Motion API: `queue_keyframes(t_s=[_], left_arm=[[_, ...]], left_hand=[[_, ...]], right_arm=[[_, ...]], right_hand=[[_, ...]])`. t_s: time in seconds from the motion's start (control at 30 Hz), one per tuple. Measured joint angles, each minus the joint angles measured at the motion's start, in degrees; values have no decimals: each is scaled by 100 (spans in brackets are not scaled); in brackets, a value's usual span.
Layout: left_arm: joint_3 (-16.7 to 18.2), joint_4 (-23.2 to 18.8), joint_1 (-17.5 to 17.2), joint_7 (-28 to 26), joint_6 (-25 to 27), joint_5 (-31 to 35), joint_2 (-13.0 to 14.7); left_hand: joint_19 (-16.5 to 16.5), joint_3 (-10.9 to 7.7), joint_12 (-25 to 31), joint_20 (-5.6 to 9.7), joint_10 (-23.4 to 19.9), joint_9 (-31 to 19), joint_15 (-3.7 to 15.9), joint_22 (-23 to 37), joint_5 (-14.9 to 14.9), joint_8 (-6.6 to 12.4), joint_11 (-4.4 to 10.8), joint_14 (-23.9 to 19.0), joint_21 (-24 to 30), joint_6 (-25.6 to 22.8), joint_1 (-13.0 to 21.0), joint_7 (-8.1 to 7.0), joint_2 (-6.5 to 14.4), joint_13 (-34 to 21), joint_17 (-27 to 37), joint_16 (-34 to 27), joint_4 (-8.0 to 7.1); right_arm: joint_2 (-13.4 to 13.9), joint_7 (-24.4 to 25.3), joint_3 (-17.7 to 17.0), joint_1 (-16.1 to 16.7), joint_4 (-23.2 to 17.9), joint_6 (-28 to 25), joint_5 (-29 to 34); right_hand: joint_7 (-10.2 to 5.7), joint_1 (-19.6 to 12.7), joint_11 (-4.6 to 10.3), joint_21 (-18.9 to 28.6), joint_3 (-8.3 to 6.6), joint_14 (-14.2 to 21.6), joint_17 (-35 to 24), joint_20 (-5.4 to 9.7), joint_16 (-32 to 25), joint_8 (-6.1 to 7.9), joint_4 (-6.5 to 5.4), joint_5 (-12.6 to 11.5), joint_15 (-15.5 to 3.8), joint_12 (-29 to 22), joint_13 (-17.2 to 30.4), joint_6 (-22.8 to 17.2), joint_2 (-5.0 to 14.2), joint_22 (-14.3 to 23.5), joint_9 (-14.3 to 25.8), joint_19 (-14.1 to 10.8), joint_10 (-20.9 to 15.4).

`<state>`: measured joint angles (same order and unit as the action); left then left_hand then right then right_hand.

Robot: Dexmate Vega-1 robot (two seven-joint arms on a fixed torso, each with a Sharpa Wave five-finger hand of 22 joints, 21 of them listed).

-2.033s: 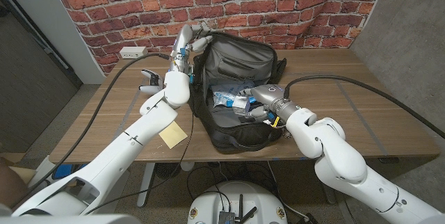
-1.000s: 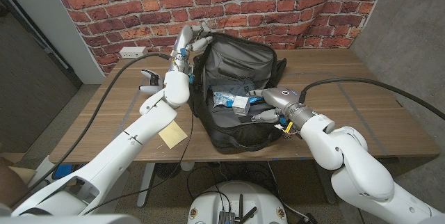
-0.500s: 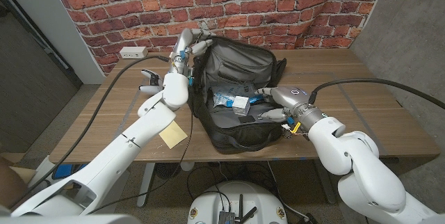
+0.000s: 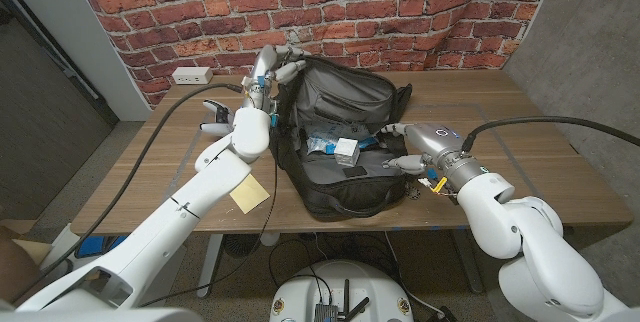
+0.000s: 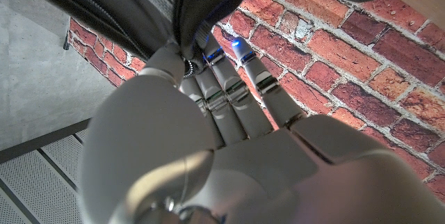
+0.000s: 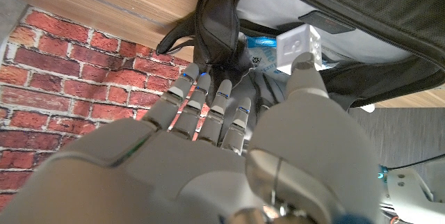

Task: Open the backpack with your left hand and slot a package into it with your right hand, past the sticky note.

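The black backpack (image 4: 345, 187) lies open in the middle of the table, its grey-lined flap (image 4: 335, 87) tipped up at the back. My left hand (image 4: 277, 65) grips the flap's top left corner; in the left wrist view the flap edge (image 5: 191, 36) runs between thumb and fingers (image 5: 229, 92). A small white package (image 4: 347, 150) and a blue-white packet (image 4: 322, 142) lie inside the bag. My right hand (image 4: 413, 148) hovers at the bag's right rim, fingers spread and holding nothing. The right wrist view shows the white package (image 6: 299, 45) just beyond my right hand (image 6: 208, 154). A yellow sticky note (image 4: 249, 193) lies on the table left of the bag.
A white power strip (image 4: 190, 75) sits at the back left by the brick wall. A small black-and-white device (image 4: 215, 113) stands left of my left arm. Black cables run over the table on both sides. Bare wood (image 4: 530, 162) shows to the right.
My right hand has drawn back rightward out of the bag, leaving the white package inside. The flap has tipped a little lower over the opening, my left hand still on it.
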<state>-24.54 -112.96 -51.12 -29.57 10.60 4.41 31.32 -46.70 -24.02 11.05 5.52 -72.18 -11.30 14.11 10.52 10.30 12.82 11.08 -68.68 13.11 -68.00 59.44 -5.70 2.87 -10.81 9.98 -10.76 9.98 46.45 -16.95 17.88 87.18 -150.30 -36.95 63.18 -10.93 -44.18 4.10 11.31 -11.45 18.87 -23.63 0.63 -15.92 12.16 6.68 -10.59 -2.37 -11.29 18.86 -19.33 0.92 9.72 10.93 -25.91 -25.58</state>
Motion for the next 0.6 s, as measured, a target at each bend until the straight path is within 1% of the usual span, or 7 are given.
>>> queue_keyframes(t_s=[0.27,0.37,0.4,0.43,0.53,0.57,0.6], left_arm=[[33,-202,-128,-61,157,-68,2],[46,-295,-182,-92,228,-88,3],[50,-311,-191,-92,228,-88,3],[59,-355,-214,-109,288,-110,0],[75,-439,-258,-115,313,-121,-6],[81,-460,-270,-136,411,-162,-6],[86,-477,-278,-136,411,-162,-7]], left_hand=[[0,0,-2,0,1,-5,0,0,12,-1,1,0,0,0,23,0,7,0,0,0,0],[0,0,-4,0,1,-5,0,0,12,-1,1,0,0,0,23,0,7,0,-1,0,0],[0,0,-4,0,1,-4,0,0,12,-1,1,0,0,-1,23,1,7,0,-1,0,0],[0,0,-5,0,1,-5,0,0,12,-1,1,0,0,-3,23,3,7,0,-1,0,0],[0,0,-7,0,1,-4,0,0,12,-19,1,0,0,-11,31,11,-1,0,2,0,0],[0,0,-7,0,1,-4,0,0,11,-19,1,0,0,-11,31,11,-1,0,3,0,0],[0,0,-8,0,1,-4,0,0,11,-20,1,0,0,-12,31,10,-1,0,4,0,0]], right_arm=[[30,455,-459,389,0,145,-462],[40,694,-685,559,37,254,-727],[40,734,-685,559,37,278,-775],[43,814,-816,652,71,320,-862],[44,984,-869,685,88,404,-1055],[44,1040,-1035,782,144,430,-1119],[44,1063,-1035,782,144,441,-1151]], right_hand=[[40,38,-31,0,0,0,0,30,-1,0,0,-26,0,0,-26,-40,38,0,0,-30,-31],[65,52,-50,10,0,23,0,59,0,0,0,-26,-22,0,-26,-66,53,0,0,-64,-74],[70,60,-51,35,0,23,-1,60,0,0,0,-26,-22,0,-38,-71,61,0,0,-110,-73],[70,60,-51,57,0,23,-1,68,0,0,0,-26,-22,0,-49,-71,61,0,0,-150,-73],[68,83,-51,79,0,23,-1,82,0,0,0,-26,-22,0,-53,-73,83,0,1,-227,-73],[47,83,-51,87,0,23,-1,99,0,0,0,-26,-22,0,-53,-95,83,0,0,-252,-73],[41,83,-51,101,0,23,0,81,0,0,0,-26,-22,0,-53,-101,83,0,1,-287,-73]])
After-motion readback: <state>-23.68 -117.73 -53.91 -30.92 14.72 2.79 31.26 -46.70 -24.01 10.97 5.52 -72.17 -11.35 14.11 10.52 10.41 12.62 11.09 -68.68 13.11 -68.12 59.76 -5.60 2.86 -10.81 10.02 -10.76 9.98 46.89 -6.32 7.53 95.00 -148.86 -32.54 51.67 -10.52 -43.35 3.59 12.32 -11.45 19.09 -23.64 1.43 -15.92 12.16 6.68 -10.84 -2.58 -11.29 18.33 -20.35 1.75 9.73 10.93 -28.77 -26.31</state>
